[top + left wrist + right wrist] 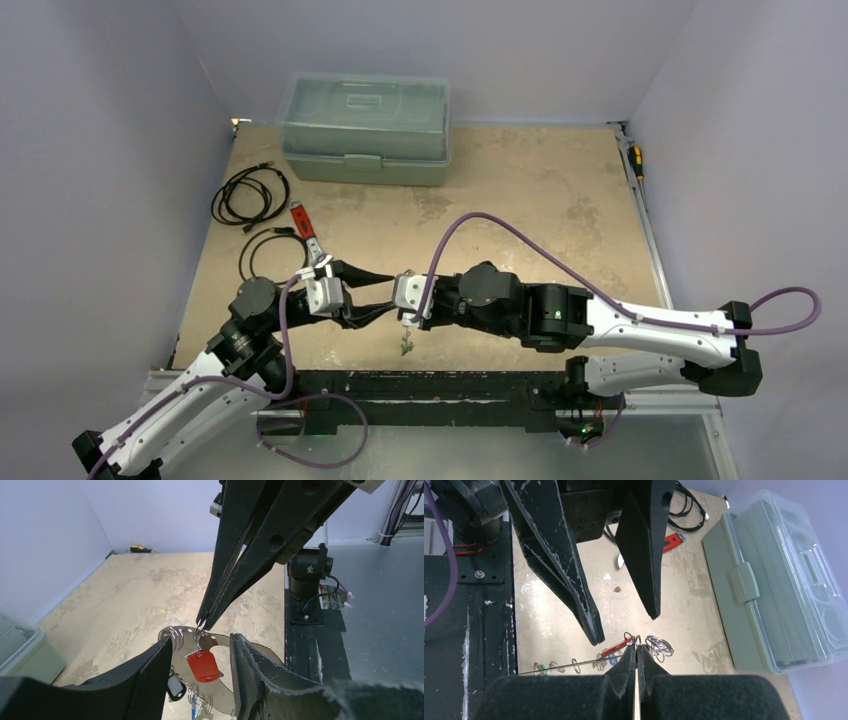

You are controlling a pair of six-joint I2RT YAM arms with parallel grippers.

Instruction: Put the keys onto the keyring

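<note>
Top external view: the sandy table [540, 200] carries a grey-green toolbox [365, 130] at its far edge, and both arms meet near the front. The left gripper [201, 641] stands partly open, fingers on either side of the keyring [220, 640], gripping nothing. The right gripper [636, 650] is pinched tight on a small wire loop [201, 627] right at the keyring. The red key [202, 666] dangles from that loop between the left fingers. The black key [175, 686] and blue key [194, 709] hang lower. Whether they're threaded on, can't tell.
</note>
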